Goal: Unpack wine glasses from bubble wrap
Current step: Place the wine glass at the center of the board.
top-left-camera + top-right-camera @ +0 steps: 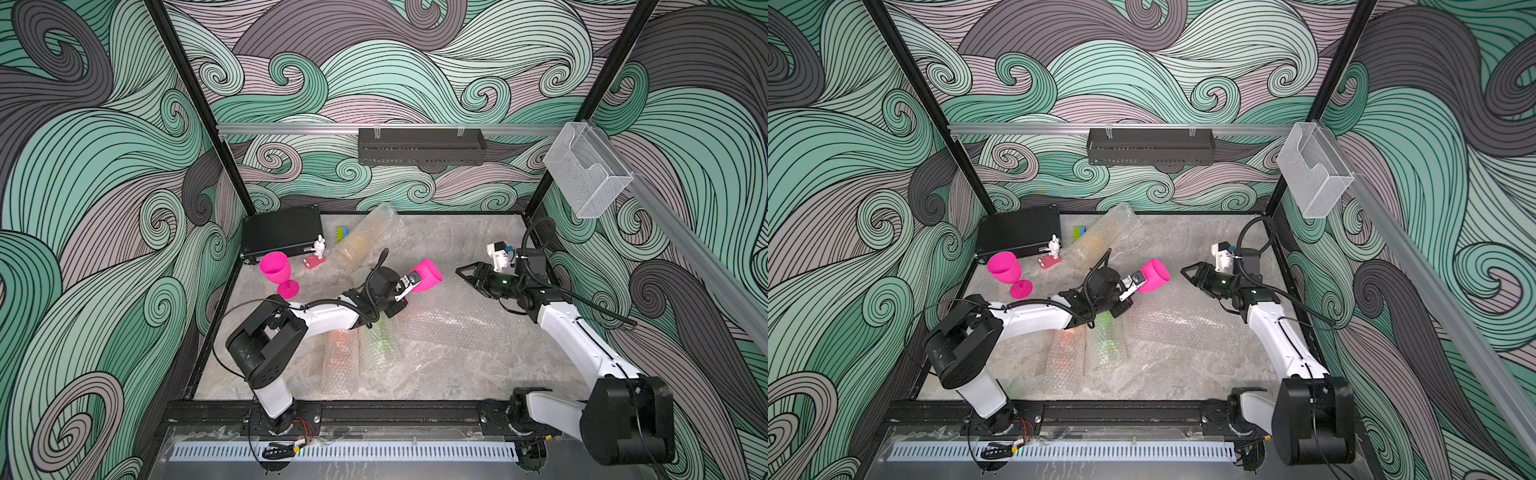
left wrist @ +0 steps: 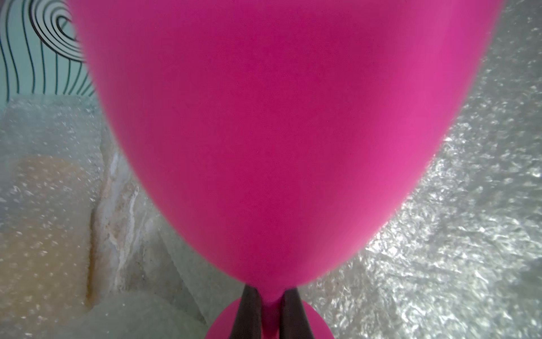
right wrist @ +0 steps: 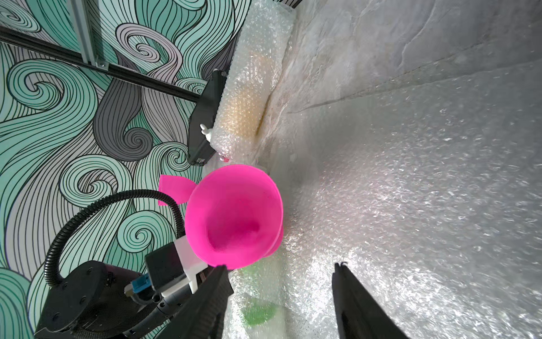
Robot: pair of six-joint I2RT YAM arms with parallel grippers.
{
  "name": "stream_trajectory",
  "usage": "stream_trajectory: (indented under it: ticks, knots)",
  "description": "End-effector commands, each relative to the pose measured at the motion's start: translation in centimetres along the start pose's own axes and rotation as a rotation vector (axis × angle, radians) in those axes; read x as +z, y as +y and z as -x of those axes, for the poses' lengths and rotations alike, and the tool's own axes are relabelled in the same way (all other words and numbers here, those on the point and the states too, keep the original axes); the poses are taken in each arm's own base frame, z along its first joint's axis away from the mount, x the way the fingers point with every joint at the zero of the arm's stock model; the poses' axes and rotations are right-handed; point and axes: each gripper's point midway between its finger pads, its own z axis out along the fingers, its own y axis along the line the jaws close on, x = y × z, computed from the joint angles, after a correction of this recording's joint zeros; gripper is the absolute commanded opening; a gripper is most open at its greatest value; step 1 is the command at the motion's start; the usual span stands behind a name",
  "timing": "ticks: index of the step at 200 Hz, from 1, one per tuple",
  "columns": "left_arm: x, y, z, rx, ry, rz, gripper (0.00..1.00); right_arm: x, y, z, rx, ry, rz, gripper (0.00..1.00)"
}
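Observation:
My left gripper is shut on the thin stem of a magenta wine glass, held tilted above a flat sheet of bubble wrap. The glass's cup opening faces my right gripper, which is open and empty a short way off. A second magenta wine glass stands upright at the left. A bubble wrap sleeve at the back shows orange inside. Two sleeves at the front show orange and green.
A black case lies at the back left, with a white rabbit figurine and a green-and-blue block beside it. A black tray hangs on the back rail. A clear holder hangs on the right rail.

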Motion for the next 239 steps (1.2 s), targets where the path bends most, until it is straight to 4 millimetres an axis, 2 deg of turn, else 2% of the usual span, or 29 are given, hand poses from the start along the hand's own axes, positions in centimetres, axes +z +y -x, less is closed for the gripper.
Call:
stream_trajectory:
  ticks: [1,49,117,139,161,178,199,215,239]
  knots:
    - [-1.1,1.8,3.9,0.12,-0.121,0.115,0.0,0.4,1.7,0.0,-0.015,0.026,0.059,0.6]
    - [-1.8,1.3,5.2,0.152,-0.167,0.144,0.0,1.2,1.8,-1.2,-0.035,0.077,0.052,0.54]
    - [-2.5,1.7,6.0,0.16,-0.204,0.176,0.0,2.1,1.9,-2.3,-0.036,0.124,0.066,0.24]
    - [-2.4,1.6,6.0,0.192,-0.201,0.199,0.0,2.2,2.0,-2.2,-0.036,0.118,0.063,0.07]
    - [-2.3,1.5,6.3,0.266,-0.2,0.248,0.0,2.4,1.9,-2.2,-0.03,0.123,0.06,0.0]
    - [-2.1,1.9,6.4,0.287,-0.184,0.31,0.0,2.6,1.7,-2.1,-0.025,0.12,0.056,0.0]
    - [-2.0,2.2,6.5,0.275,-0.176,0.345,0.15,2.6,1.3,-1.8,-0.025,0.106,0.031,0.0]
    - [-2.2,2.0,6.4,0.269,-0.18,0.332,0.37,2.6,1.1,-1.4,-0.038,0.091,0.005,0.0]
    - [-2.9,2.1,6.8,0.227,-0.195,0.32,0.51,2.5,0.7,-0.4,-0.055,0.064,-0.036,0.0]
